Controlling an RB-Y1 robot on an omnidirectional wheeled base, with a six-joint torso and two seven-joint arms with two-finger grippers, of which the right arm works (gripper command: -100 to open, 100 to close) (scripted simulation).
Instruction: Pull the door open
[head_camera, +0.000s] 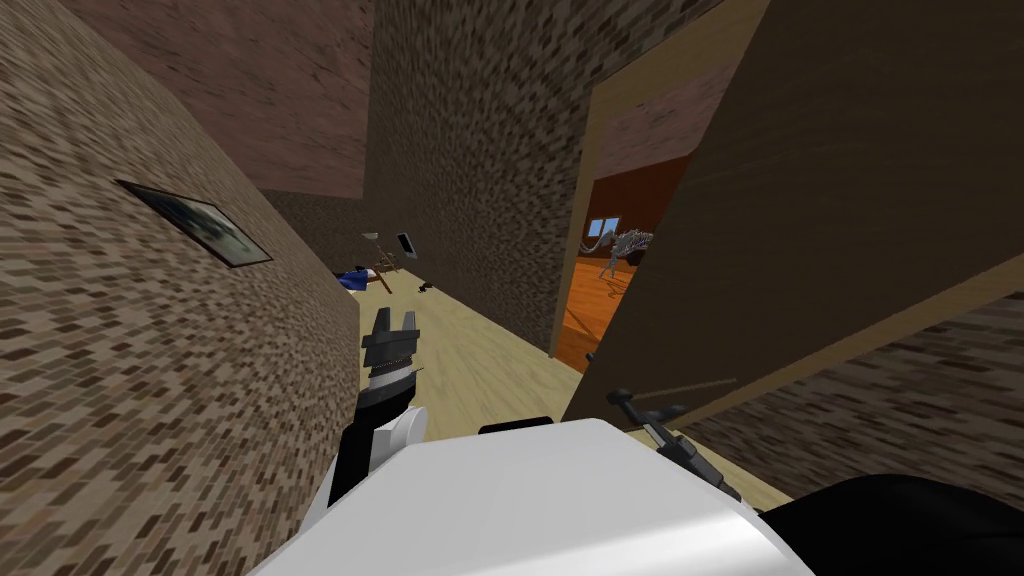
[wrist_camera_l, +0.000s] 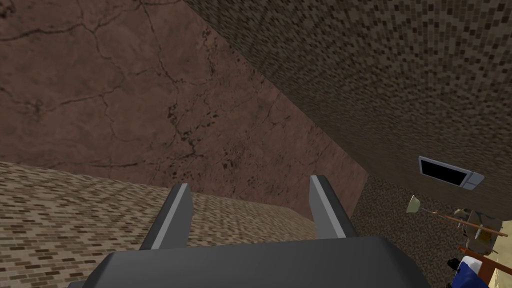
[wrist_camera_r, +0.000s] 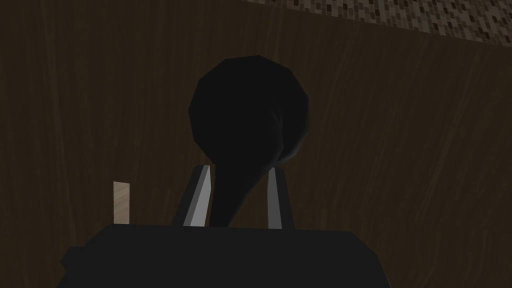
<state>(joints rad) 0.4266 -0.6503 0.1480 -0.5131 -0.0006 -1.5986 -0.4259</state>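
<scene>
The dark brown wooden door (head_camera: 830, 220) stands partly open at my right, swung toward me off its light wood frame (head_camera: 592, 190). Its dark handle (head_camera: 628, 398) sits low on the door's near edge. In the right wrist view the handle (wrist_camera_r: 248, 110) is a black knob with a neck running down between the fingers, and my right gripper (wrist_camera_r: 239, 172) is shut on that neck against the door face (wrist_camera_r: 425, 150). My left gripper (head_camera: 393, 322) hangs open over the hallway floor beside the left wall, with nothing between its fingers (wrist_camera_l: 175, 215).
A patterned wall with a framed picture (head_camera: 195, 222) runs close on my left. The light wood hallway floor (head_camera: 480, 350) leads ahead to a blue object (head_camera: 352, 279) and some clutter. Through the gap lies an orange-floored room (head_camera: 600, 300) with a skeleton-like figure (head_camera: 628, 245).
</scene>
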